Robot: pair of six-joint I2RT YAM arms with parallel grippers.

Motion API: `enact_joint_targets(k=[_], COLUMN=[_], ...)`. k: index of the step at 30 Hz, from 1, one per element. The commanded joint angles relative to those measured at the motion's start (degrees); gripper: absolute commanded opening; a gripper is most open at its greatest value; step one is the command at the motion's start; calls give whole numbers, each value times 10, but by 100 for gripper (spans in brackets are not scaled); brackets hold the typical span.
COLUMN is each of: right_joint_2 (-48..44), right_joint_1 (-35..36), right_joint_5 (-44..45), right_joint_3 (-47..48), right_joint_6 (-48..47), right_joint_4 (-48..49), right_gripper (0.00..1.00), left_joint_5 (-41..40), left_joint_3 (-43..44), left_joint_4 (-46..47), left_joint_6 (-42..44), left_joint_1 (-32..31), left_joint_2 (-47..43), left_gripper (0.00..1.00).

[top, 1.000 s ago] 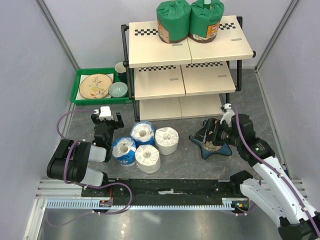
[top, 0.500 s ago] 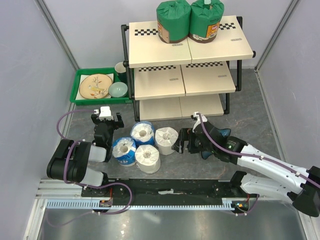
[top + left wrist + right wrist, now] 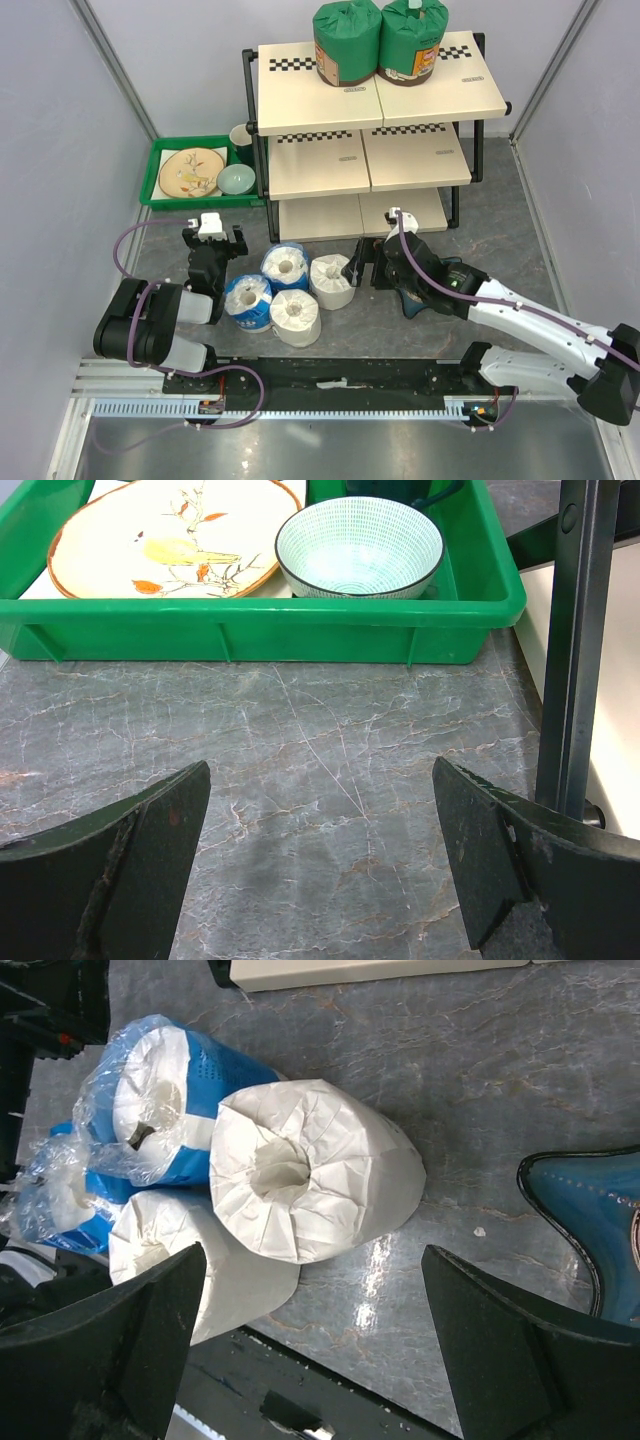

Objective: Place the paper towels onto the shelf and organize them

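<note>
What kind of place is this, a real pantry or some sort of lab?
Probably a robot lab cell staged as a pantry: plain grey panel walls on aluminium posts, a left arm and right arm bolted to a black rail, and a small three-tier shelf holding green-wrapped paper towels.

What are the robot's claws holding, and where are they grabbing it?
Nothing. The right gripper is open, aimed at a white paper towel roll but not gripping it. The left gripper is open and empty too.

In the right wrist view, the blue dish (image 3: 598, 1222) runs off the right edge.
</note>
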Motion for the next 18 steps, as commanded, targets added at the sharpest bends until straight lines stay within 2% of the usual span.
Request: enact_joint_targets(k=[1,10,18], right_joint_2=[16,105,162], right_joint_1=[2,2,1], right_joint_5=[30,37,63], right_joint_3=[31,124,140], right_joint_6=[-14,-78,-93], right_joint_4=[12,-3,-19], right_gripper=[98,98,98], left_joint_5=[-2,-2,-2], left_joint_3=[8,8,8], left_joint_4=[27,27,27], left_joint_6=[6,7,7], left_joint_1=[2,2,2], left_joint_2=[3,2,3], left_gripper=[99,99,99])
